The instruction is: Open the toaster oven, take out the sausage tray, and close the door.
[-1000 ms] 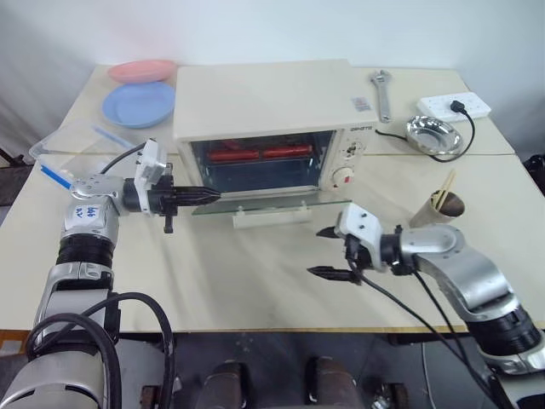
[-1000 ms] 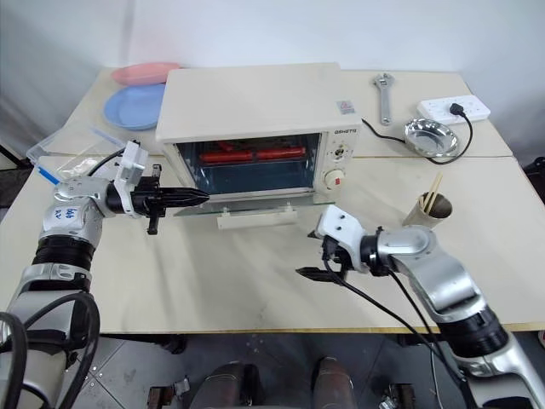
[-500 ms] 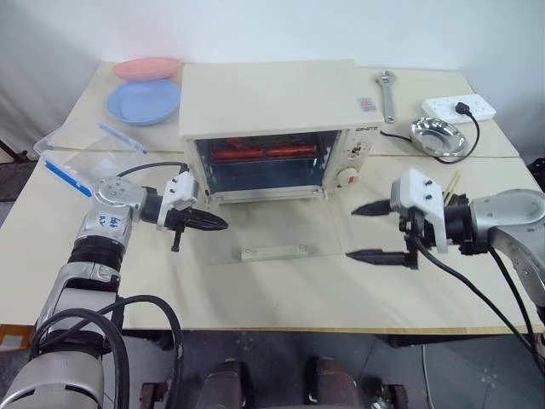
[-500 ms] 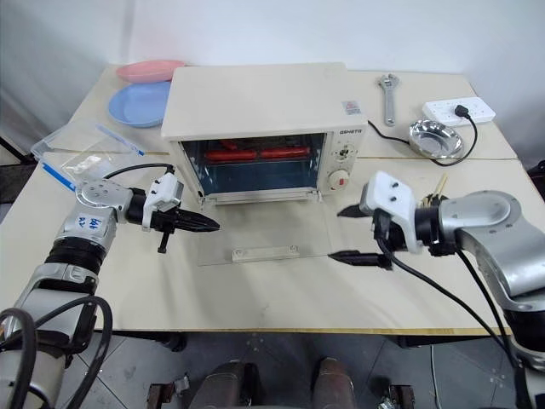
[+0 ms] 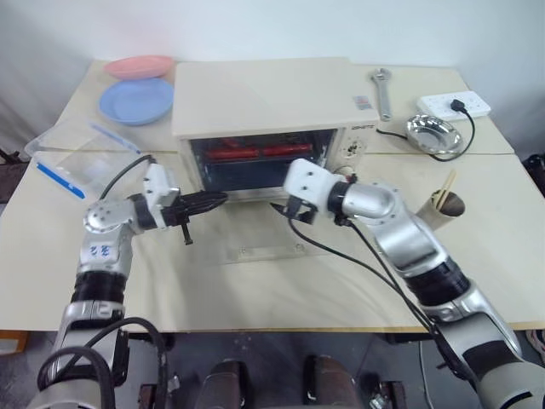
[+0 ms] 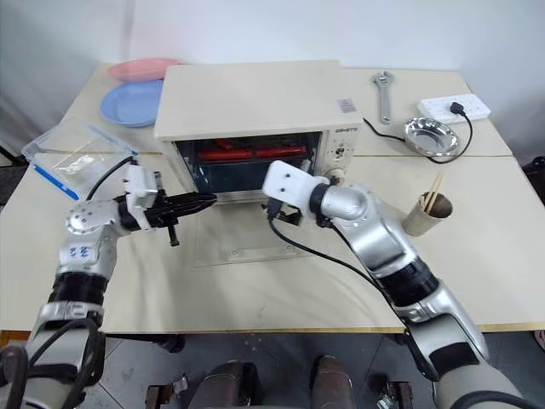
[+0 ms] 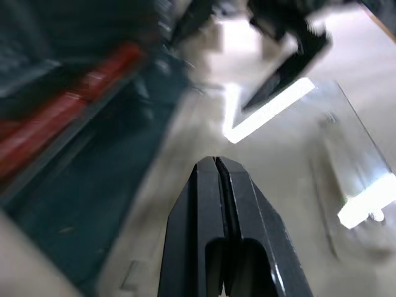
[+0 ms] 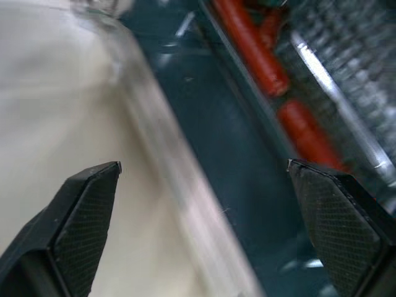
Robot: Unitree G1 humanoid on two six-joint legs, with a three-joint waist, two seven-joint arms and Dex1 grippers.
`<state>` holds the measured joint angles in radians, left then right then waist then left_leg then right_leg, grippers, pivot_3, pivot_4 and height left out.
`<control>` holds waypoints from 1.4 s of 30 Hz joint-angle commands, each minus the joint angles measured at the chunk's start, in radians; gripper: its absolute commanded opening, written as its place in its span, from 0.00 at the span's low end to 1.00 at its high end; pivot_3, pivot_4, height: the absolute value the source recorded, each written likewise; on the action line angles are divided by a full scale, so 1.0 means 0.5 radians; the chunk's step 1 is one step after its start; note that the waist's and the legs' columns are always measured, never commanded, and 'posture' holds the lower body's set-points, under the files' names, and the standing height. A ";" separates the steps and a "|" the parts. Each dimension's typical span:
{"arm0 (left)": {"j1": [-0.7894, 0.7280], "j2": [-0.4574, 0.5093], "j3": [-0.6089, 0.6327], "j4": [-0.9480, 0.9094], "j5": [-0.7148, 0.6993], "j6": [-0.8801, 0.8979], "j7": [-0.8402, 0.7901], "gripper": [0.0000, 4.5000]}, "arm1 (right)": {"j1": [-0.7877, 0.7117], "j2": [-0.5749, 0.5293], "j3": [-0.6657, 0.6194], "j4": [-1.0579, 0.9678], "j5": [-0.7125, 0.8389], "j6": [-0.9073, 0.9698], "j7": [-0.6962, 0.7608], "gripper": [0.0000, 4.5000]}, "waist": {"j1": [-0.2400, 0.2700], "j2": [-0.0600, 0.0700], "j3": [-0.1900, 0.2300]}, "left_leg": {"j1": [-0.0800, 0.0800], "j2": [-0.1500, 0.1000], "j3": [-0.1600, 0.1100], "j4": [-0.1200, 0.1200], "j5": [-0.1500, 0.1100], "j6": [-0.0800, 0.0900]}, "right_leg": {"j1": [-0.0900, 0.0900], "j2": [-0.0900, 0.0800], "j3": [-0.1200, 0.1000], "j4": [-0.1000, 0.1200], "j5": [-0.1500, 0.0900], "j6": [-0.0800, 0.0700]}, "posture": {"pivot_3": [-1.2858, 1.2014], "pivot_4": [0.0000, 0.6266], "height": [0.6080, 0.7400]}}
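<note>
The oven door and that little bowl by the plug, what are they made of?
The door looks like clear glass: the table shows straight through it, and its cream bar handle looks like plastic or painted metal. The round bowl looks like polished steel, silvery with bright reflections. The toaster oven has a matte cream shell, probably painted metal.

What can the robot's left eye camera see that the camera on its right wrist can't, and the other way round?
Left eye view: the whole table, with the blue plate, pink plate, wrench, steel bowl and power strip, plus the left gripper, shut, beside the oven.
Right wrist view: the right gripper close up, its cross-hatched fingers spread wide.
Both: the red sausages inside the oven and its glass door lying open.
</note>
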<state>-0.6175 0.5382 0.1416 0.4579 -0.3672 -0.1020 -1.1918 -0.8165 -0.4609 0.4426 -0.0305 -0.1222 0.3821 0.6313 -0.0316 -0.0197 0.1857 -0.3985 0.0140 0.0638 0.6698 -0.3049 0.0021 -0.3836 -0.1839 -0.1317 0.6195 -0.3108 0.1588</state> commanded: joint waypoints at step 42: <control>0.893 -0.361 0.452 -1.460 -0.668 0.514 1.150 1.00 | -0.582 0.441 0.188 1.227 -1.006 -0.534 -0.448 0.01 | -0.014 0.001 0.000 | 0.002 0.002 0.000 0.005 0.000 -0.002 | 0.001 0.001 0.003 0.004 0.000 -0.003 | 0.52 0.24 1.00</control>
<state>-0.1631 0.3533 0.3696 -0.2283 -0.6811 0.1626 -0.6172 -1.1060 -0.2492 0.5446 0.5839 -0.6294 0.1211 0.4125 -0.0386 -0.0194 0.1858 -0.3977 0.0153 0.0636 0.6724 -0.3047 0.0007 -0.3833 -0.1829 -0.1301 0.6213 -0.3110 0.1573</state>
